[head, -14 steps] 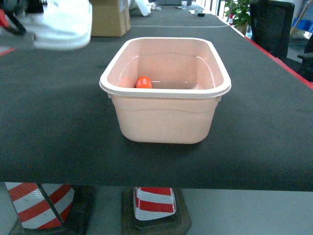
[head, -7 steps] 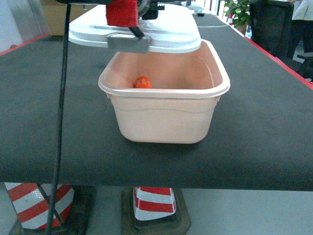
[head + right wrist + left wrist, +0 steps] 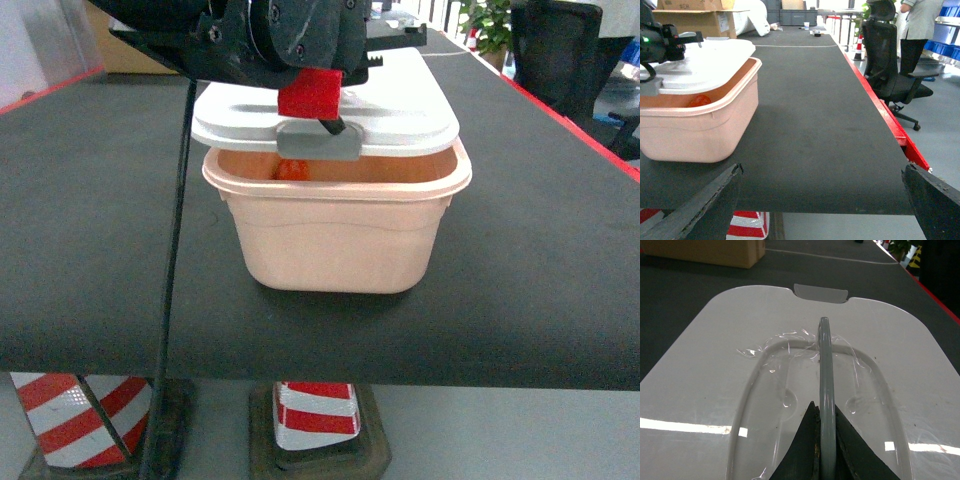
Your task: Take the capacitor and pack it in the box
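Nearest you, the right gripper (image 3: pixel 822 200) hung over the table (image 3: pixel 90 250) edge with fingers wide apart. Beyond, the pink box (image 3: pixel 337 235) held the capacitor (image 3: pixel 291 170) at its 7 o'clock corner. Over it the left gripper (image 3: pixel 825 440) pinched the lid (image 3: pixel 400 100) by its grey handle (image 3: pixel 825 385).

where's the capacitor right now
In the head view, the capacitor lies inside the pink box, toward its left side, just under the white lid that the left gripper holds.
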### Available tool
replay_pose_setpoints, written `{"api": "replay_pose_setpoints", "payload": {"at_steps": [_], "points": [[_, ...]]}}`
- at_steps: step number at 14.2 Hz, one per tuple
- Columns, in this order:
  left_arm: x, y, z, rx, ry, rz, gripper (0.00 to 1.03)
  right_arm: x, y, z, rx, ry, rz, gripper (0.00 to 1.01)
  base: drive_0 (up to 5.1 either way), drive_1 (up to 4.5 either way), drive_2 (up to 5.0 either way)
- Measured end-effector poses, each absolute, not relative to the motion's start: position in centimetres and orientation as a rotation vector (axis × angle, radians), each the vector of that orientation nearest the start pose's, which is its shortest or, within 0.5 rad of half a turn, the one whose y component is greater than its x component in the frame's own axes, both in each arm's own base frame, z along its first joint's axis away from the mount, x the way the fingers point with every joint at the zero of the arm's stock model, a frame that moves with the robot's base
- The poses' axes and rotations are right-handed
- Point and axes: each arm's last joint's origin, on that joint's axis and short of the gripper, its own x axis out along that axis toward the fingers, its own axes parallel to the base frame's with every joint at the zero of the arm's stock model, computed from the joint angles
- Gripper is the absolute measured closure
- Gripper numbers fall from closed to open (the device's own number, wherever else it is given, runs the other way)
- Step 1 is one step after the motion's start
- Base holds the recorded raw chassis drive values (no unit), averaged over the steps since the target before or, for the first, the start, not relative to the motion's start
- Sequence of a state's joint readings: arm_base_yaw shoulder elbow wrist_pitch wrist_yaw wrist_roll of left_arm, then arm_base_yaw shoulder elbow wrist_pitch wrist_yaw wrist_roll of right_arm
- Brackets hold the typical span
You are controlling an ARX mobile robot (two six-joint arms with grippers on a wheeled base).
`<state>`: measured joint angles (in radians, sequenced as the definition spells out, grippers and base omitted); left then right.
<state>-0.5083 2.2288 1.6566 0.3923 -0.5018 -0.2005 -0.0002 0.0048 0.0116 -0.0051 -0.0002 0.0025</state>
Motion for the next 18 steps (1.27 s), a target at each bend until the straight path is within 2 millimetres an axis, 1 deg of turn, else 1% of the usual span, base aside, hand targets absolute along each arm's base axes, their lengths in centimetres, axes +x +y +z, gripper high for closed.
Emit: {"api": "replay_pose_setpoints", "payload": {"at_steps": [1, 2, 6, 9, 11, 13, 15, 16, 17, 18], "points": [[45.4, -24.2, 20.1, -0.103, 0.179, 0.003, 1.01, 9.7, 0.0, 16.7, 0.002, -0.002, 0.0, 0.03, 0.0, 0.0, 0.0], [45.6, -24.3, 19.3, -0.1, 0.193, 0.005, 1.01, 9.7, 0.0, 16.7, 0.003, -0.001, 0.0, 0.03, 0.0, 0.0, 0.0], [45.4, -24.7, 19.5, -0.098, 0.197, 0.002, 1.01, 9.7, 0.0, 16.7, 0.003, -0.001, 0.0, 0.03, 0.0, 0.0, 0.0], [45.0, -25.0, 19.1, -0.101, 0.195, -0.017, 1.0, 9.7, 0.0, 16.7, 0.002, -0.002, 0.0, 0.03, 0.0, 0.0, 0.0], [45.0, -24.9, 19.1, -0.113, 0.154, -0.015, 0.79, 9.7, 0.0, 16.7, 0.002, -0.002, 0.0, 0.03, 0.0, 0.0, 0.0], [45.4, -24.4, 20.0, -0.132, 0.078, -0.014, 0.47, 9.7, 0.0, 16.7, 0.003, -0.002, 0.0, 0.03, 0.0, 0.0, 0.0], [45.9, -23.7, 20.8, -0.132, 0.02, -0.005, 0.22, 9.7, 0.0, 16.7, 0.003, -0.002, 0.0, 0.03, 0.0, 0.0, 0.0], [46.3, -23.3, 22.0, -0.138, -0.028, -0.003, 0.06, 9.7, 0.0, 16.7, 0.003, -0.002, 0.0, 0.03, 0.0, 0.0, 0.0], [46.4, -22.6, 23.7, -0.161, -0.077, 0.001, 0.06, 9.7, 0.0, 16.7, 0.003, -0.002, 0.0, 0.03, 0.0, 0.0, 0.0], [46.0, -21.9, 26.2, -0.189, -0.137, 0.001, 0.05, 9.7, 0.0, 16.7, 0.003, -0.002, 0.0, 0.03, 0.0, 0.0, 0.0]]}}
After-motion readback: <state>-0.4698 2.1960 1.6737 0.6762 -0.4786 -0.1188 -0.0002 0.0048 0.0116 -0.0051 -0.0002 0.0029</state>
